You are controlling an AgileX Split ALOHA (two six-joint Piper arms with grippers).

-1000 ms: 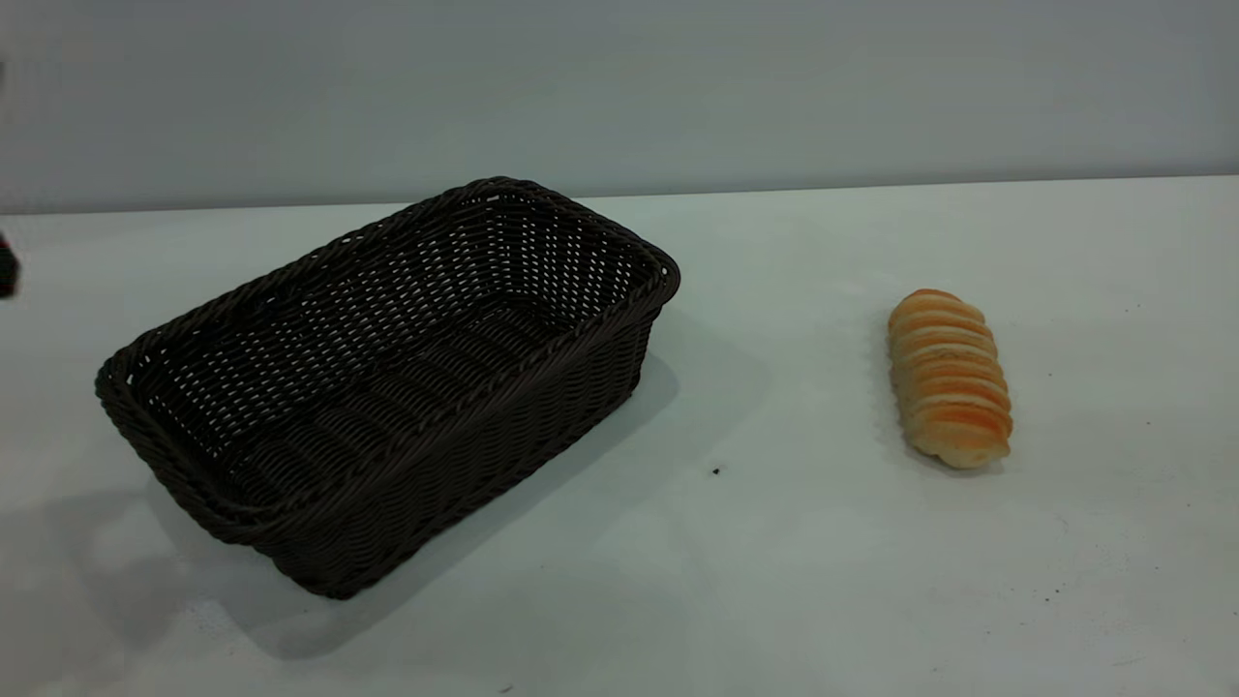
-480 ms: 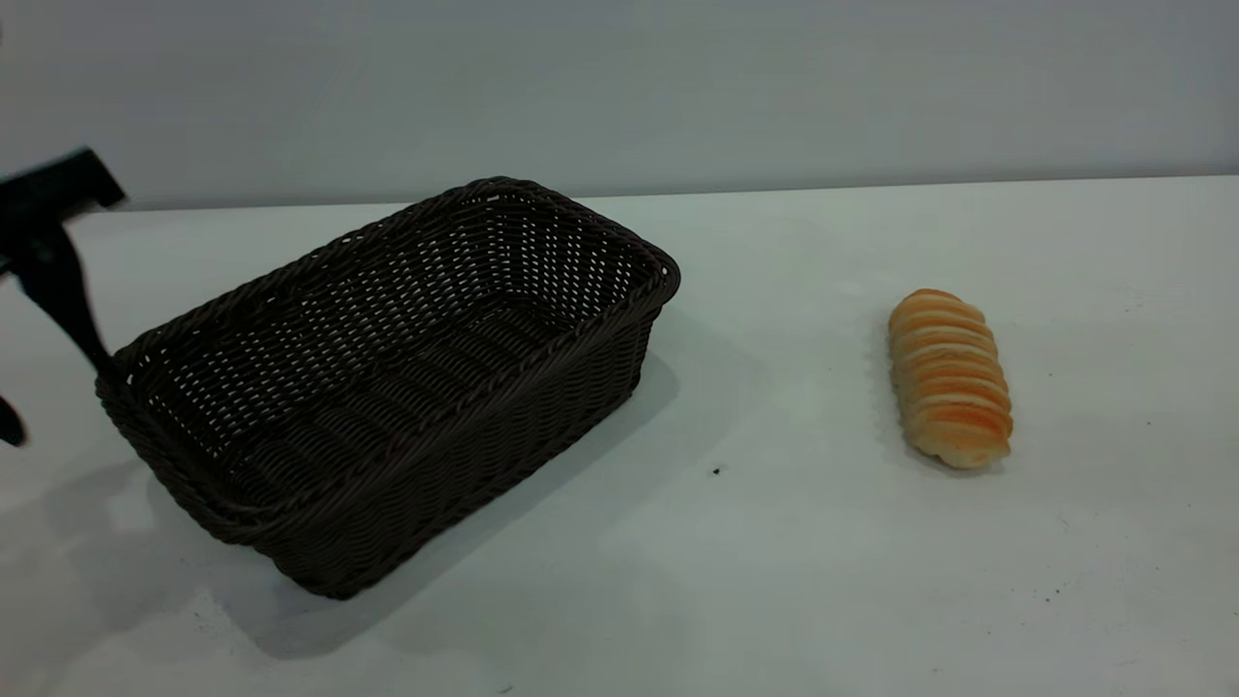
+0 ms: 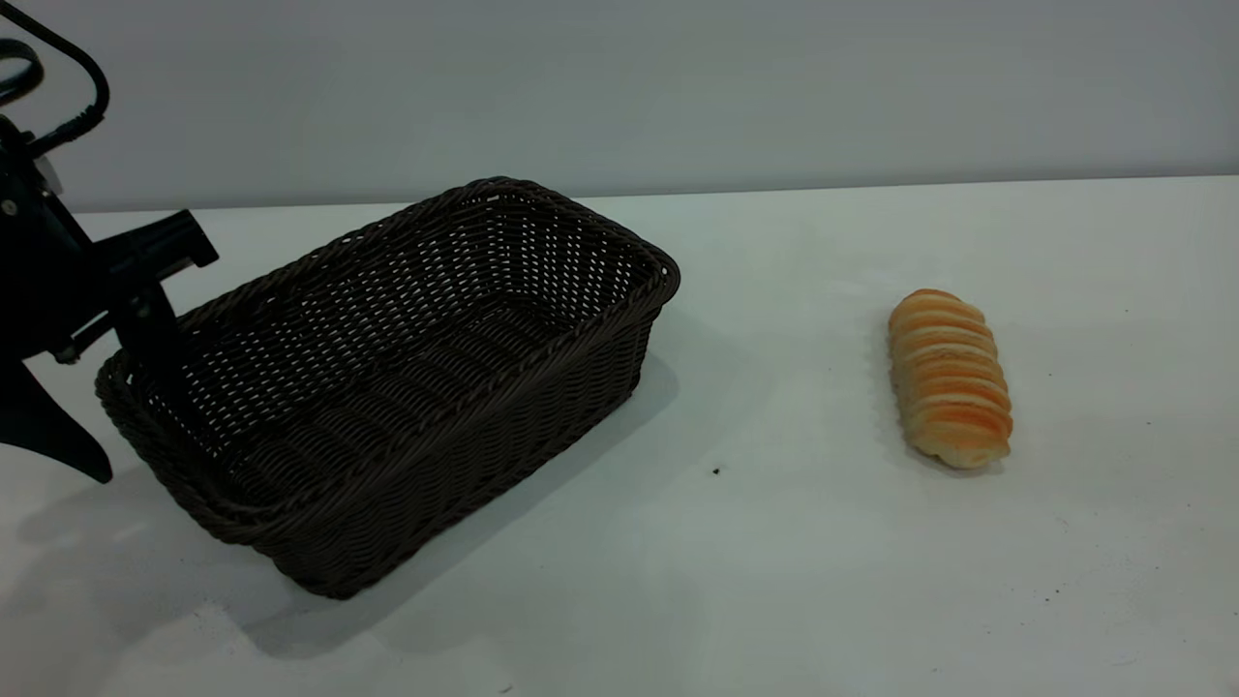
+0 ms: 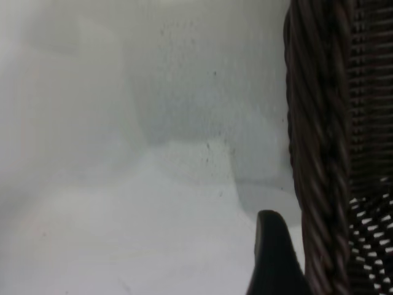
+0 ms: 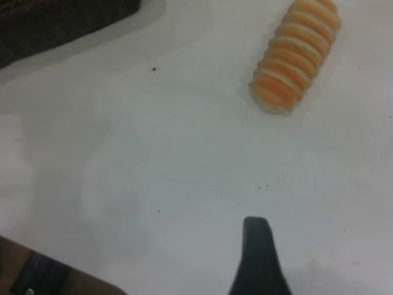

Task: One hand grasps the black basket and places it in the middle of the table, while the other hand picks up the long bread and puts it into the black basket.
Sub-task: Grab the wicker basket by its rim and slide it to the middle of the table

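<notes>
Straddling black basket (image 3: 387, 378) rim, left gripper (image 3: 97, 407) (seemingly open); long bread (image 3: 950, 378) apart

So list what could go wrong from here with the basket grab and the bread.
1. The left claw straddles the black basket at its left corner rim, open, one finger inside and one outside. Gripping only a corner may let the basket swivel or tilt when moved.
2. The long bread lies bare on the table, well right of the basket; a dragged basket might nudge it.
3. The right claw's finger hovers short of the bread, so its grasp may miss.
</notes>
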